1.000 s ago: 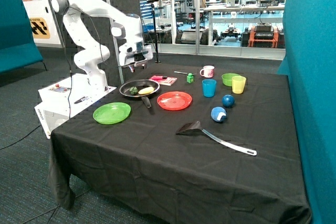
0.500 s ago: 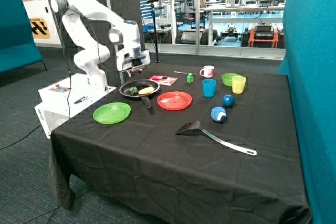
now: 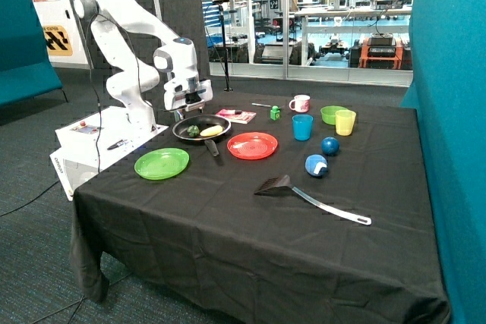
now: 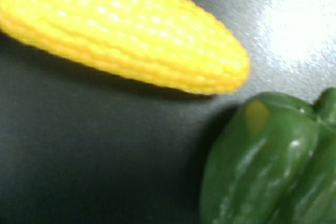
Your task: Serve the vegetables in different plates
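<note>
gripper (image 3: 184,114) low over frying pan (image 3: 182,124), finger state unclear, corn (image 4: 126,32) and green pepper (image 4: 270,163) in pan, both plates (image 3: 161,164) bare

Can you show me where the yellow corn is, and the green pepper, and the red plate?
corn (image 4: 131,35), wrist view, middle of the kernelled side.
green pepper (image 4: 268,166), wrist view, its glossy side.
red plate (image 3: 253,146), outside view, bare centre of the plate.
</note>
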{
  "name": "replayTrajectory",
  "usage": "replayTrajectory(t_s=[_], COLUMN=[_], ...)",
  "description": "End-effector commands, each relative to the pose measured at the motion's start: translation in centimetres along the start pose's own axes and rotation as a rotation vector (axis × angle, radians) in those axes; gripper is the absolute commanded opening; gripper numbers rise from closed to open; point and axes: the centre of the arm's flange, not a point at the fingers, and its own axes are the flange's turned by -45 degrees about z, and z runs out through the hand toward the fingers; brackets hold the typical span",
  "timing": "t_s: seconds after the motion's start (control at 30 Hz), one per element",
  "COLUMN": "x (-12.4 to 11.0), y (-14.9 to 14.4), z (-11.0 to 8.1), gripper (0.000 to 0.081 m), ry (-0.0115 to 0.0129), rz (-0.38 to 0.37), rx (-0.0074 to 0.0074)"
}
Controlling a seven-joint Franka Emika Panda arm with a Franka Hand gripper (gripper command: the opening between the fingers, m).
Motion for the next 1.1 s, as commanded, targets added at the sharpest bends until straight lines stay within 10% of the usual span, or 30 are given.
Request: replayTrajectory(t_s=[0.0, 1.07], x=[-0.5, -0.6], y=[1.8, 2.1], z=[1.9, 4.8], gripper=[0.069, 0.0683], ry=[-0.0018, -0.0018], rz=[0.009, -0.025], rx=[0.0014, 0.0015])
